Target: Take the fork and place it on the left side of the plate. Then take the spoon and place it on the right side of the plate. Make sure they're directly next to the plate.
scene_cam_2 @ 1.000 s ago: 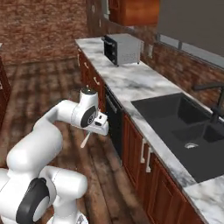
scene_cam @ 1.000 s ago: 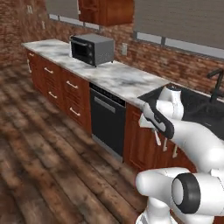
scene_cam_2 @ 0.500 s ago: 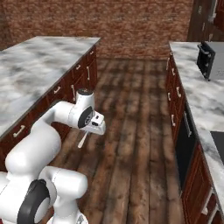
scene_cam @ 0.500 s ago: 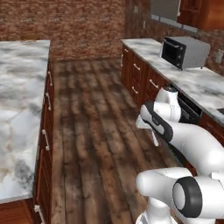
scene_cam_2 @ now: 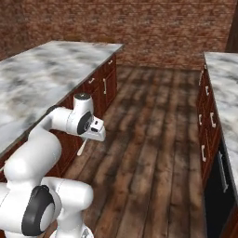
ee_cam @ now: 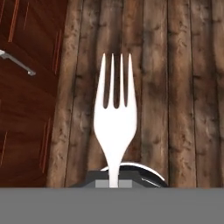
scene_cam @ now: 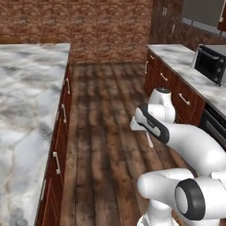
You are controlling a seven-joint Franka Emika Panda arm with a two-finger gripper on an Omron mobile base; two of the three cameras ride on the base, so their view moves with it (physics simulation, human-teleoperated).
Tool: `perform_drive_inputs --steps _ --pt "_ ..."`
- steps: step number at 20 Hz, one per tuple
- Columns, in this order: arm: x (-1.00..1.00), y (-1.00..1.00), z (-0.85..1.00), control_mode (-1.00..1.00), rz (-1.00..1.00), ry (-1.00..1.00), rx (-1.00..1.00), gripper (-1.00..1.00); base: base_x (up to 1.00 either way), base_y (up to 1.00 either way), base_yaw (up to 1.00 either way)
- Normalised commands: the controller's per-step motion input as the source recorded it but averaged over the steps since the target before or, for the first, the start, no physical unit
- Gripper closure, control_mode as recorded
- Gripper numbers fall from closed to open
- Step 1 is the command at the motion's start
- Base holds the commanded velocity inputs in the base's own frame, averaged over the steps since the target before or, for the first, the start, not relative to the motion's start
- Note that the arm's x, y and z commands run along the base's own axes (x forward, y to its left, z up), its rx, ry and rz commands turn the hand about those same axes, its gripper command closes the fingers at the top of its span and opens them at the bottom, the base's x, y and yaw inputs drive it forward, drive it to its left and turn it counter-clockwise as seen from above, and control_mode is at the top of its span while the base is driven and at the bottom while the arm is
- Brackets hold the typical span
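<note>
We identify a kitchen: marble counters [scene_cam: 26,101] on dark wood cabinets [scene_cam_2: 100,88], a microwave [scene_cam: 212,64], an oven [scene_cam: 215,128], brick walls [scene_cam_2: 162,28], plank floor [scene_cam: 106,132].

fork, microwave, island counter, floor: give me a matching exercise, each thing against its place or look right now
Things:
1. fork
2. microwave
3. island counter
4. floor

Place or look:
A. dark wooden planks
B. grey-white marble top over red-brown cabinets
C. held in the shut tool, tines pointing away from the hand
D. standing on the counter along the right wall in the left base view

Pairs: 1-C, 2-D, 3-B, 4-A
</note>
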Motion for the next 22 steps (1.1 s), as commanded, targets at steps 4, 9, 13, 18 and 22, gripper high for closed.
perform_drive_inputs --steps 4,9,13,18,22 --pt "0.00 0.00 0.00 1.00 0.00 0.00 0.00 1.00 1.00 -0.19 0.03" --pt "0.00 0.00 0.00 1.00 0.00 0.00 0.00 1.00 1.00 -0.28 0.03" --pt "0.00 0.00 0.00 1.00 0.00 0.00 0.00 1.00 1.00 -0.33 0.03" --pt "0.00 0.00 0.00 1.00 0.00 0.00 0.00 1.00 1.00 -0.31 0.03" --pt "0.00 0.00 0.00 1.00 0.00 0.00 0.00 1.00 1.00 -0.27 0.02"
